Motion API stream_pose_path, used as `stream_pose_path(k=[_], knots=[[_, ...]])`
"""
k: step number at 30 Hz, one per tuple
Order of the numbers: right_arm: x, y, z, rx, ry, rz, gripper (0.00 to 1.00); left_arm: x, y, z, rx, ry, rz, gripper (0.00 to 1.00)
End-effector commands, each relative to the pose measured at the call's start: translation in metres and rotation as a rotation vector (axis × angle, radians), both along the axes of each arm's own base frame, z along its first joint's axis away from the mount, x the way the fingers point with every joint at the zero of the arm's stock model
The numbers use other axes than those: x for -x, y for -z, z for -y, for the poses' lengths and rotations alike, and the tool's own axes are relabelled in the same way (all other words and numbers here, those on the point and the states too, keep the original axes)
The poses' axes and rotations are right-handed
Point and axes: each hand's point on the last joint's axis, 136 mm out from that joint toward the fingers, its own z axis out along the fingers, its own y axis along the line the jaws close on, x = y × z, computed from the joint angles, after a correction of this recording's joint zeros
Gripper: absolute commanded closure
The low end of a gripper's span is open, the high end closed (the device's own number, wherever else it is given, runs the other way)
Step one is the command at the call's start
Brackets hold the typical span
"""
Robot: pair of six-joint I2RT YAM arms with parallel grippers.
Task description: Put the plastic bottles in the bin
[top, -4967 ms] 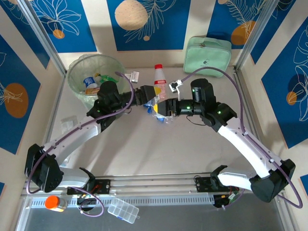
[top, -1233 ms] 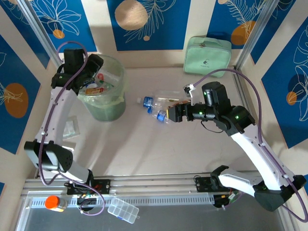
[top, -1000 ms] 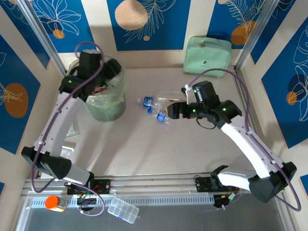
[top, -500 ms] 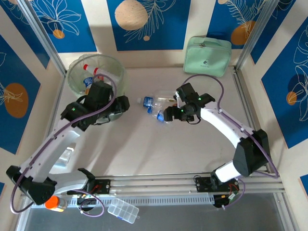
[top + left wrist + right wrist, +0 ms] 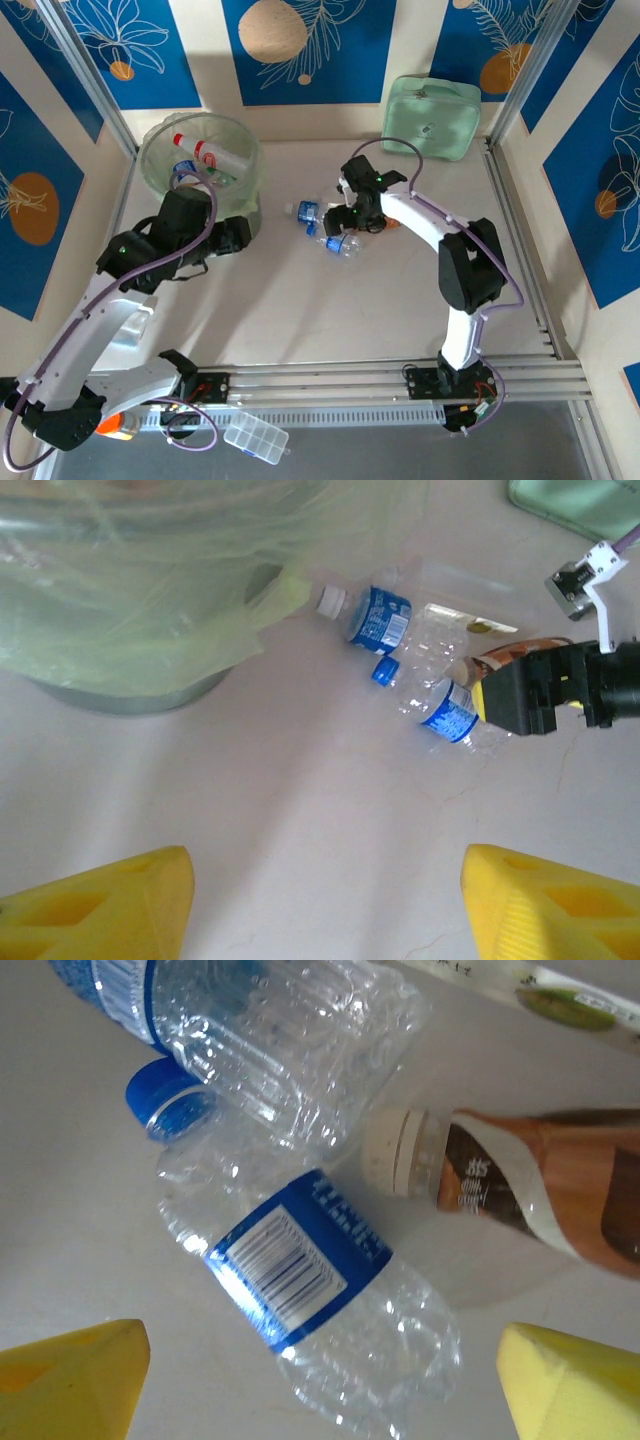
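top external / bin: stood at the far left corner of the table; a pale green bag is fitted; a red-capped bottle is seen lying inside.
top external / loose bottles: clustered at the table's middle, toward the far edge, a short gap from the bin.
top external / left gripper: held near the bin's base, pointed toward the cluster.
top external / right gripper: positioned over the cluster.
top external / mint-green case: placed at the far edge, right of centre.
left wrist / left gripper: fingers are spread wide; bare table is seen between them; nothing is gripped.
left wrist / white-capped bottle: laid flat, just beside the bin's bag.
left wrist / blue-capped bottle: crushed, blue-labelled, laid against the white-capped bottle.
right wrist / right gripper: fingers are spread wide on either side of the blue-capped bottle, apart from it.
right wrist / brown-labelled bottle: laid flat, its pale cap just beside the blue-capped bottle.
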Motion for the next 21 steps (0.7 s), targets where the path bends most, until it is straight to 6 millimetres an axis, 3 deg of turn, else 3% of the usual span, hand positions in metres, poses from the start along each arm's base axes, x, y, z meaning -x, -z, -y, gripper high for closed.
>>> stream_pose_path(k=[1, 16, 21], knots=[[-0.001, 0.008, -0.009, 0.029, -0.069, 0.001, 0.09, 0.013, 0.002, -0.016, -0.057, -0.009, -0.008, 0.29], [0.017, 0.054, -0.046, 0.120, -0.199, -0.061, 0.15, 0.025, 0.000, -0.030, -0.067, -0.032, 0.009, 0.28], [0.023, 0.066, -0.059, 0.176, -0.243, -0.045, 0.28, 0.027, 0.000, -0.032, -0.065, -0.038, 0.003, 0.28]])
